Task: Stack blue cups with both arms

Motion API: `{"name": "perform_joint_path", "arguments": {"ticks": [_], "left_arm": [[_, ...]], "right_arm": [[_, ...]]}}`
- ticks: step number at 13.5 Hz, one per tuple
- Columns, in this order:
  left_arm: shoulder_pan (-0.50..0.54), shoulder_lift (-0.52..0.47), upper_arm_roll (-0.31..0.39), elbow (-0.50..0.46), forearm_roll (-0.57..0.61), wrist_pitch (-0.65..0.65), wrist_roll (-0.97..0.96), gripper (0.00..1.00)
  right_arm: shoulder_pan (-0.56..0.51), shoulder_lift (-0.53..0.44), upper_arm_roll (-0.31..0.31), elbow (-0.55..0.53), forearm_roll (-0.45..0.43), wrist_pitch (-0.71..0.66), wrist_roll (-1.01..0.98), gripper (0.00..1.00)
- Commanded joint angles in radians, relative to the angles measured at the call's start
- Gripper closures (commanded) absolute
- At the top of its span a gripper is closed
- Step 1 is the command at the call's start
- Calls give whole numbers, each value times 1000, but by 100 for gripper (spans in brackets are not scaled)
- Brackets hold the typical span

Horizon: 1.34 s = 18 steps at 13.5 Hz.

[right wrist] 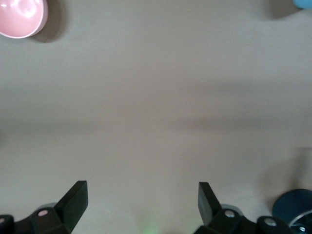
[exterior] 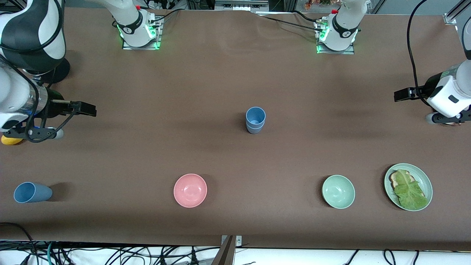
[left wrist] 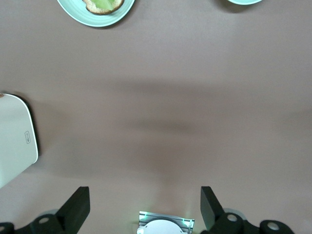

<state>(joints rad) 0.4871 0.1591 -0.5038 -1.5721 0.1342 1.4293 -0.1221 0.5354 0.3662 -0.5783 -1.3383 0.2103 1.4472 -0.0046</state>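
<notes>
Two blue cups (exterior: 255,119) stand nested, one in the other, upright at the middle of the table. A third blue cup (exterior: 32,192) sits apart at the right arm's end, near the front edge, its mouth turned toward that end; its base shows in the right wrist view (right wrist: 304,3). My right gripper (exterior: 40,132) hangs open and empty over bare table at the right arm's end, as the right wrist view (right wrist: 141,200) also shows. My left gripper (exterior: 447,118) hangs open and empty over bare table at the left arm's end, as the left wrist view (left wrist: 145,204) also shows.
A pink bowl (exterior: 190,190) and a pale green bowl (exterior: 338,191) sit nearer the front camera than the nested cups. A green plate with bread and lettuce (exterior: 408,187) lies beside the green bowl. A white object (left wrist: 14,141) lies under the left arm. A yellow object (exterior: 11,140) lies under the right arm.
</notes>
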Motion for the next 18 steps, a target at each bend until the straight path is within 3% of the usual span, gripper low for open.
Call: {"name": "perform_joint_path", "arguments": {"ticks": [1,2,3,5,6,9,18], "left_arm": [[-188,-51,222,-11,-66,14,82,0],[-349,-76,399,-31,-89,17,96,0],[-433,-81,500,-29,-109,17,126,0],[-450,-89,528,-25,-127,35,220,0],[-467,-107,545,-29,-123,57,231,0],[-502,-101,570,-29,-119,63,242,0],[-489,-84,570,-26,-119,82,242,0]], "right_arm": [[-236,-76,280,-35,-57,15,81,0],[-286,-102,349,-62,-99,25,95,0],[-326,-157,397,-129,-123,54,113,0],[-402,-286,477,-278,-150,110,120,0],[-414,-309,494,-291,-163,101,112,0],[-433,-331,532,-283,-198,67,109,0],[-434,-288,529,-199,-193,30,86,0]]}}
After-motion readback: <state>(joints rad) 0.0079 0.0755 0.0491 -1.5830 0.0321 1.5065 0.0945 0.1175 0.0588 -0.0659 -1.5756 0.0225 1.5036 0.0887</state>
